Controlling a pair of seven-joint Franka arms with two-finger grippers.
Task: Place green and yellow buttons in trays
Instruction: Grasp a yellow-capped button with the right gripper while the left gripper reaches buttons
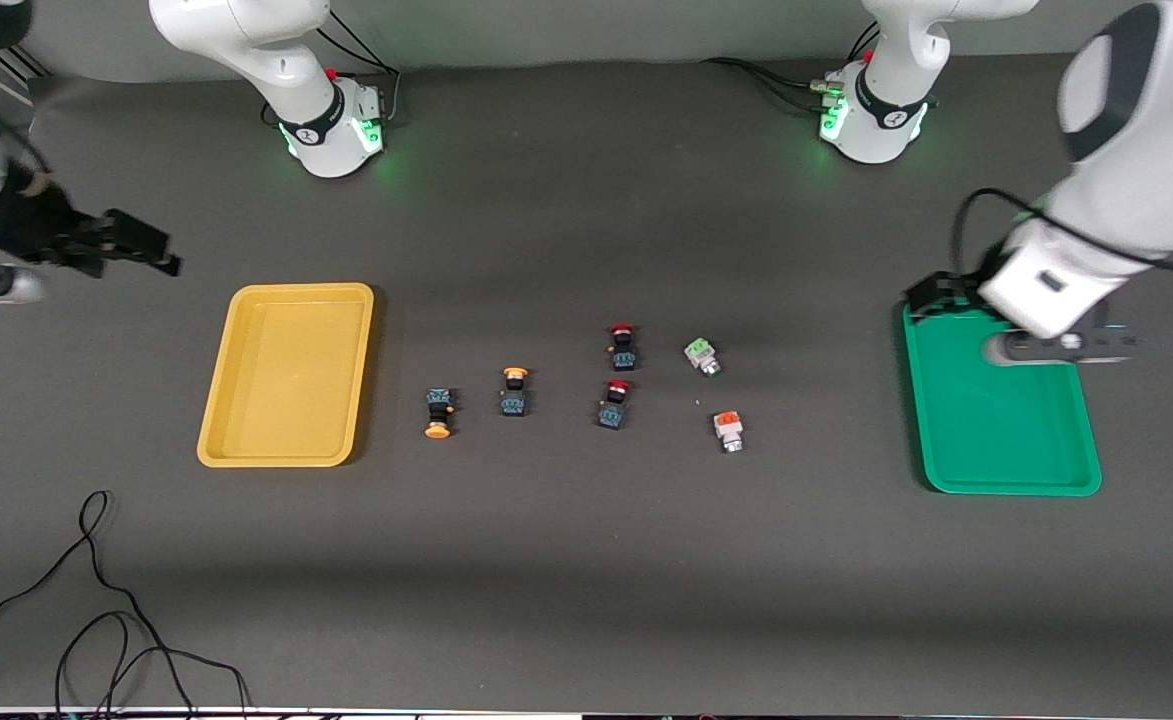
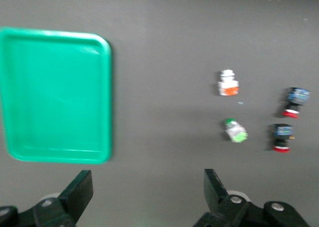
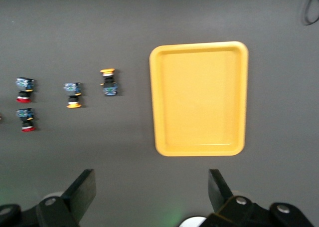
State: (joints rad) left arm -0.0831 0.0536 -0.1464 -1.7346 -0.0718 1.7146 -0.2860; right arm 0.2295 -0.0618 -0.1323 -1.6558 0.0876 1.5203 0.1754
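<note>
Two yellow-capped buttons (image 1: 438, 413) (image 1: 514, 391) lie on the table beside the yellow tray (image 1: 291, 290). The green-capped button (image 1: 702, 357) lies between them and the green tray (image 1: 1011, 490). Both trays hold nothing. My left gripper (image 1: 936, 292) hangs open and empty over the green tray's corner farthest from the front camera. My right gripper (image 1: 141, 248) hangs open and empty over the table at the right arm's end, above the yellow tray's level. The left wrist view shows the left gripper (image 2: 147, 192), the green tray (image 2: 107, 102) and the green button (image 2: 236, 131). The right wrist view shows the right gripper (image 3: 149, 189), the yellow tray (image 3: 199, 46) and both yellow buttons (image 3: 73, 95) (image 3: 108, 82).
Two red-capped buttons (image 1: 623, 346) (image 1: 615, 403) lie between the yellow and green buttons. An orange-capped white button (image 1: 728, 430) lies nearer the front camera than the green one. Black cables (image 1: 96, 600) trail near the front edge at the right arm's end.
</note>
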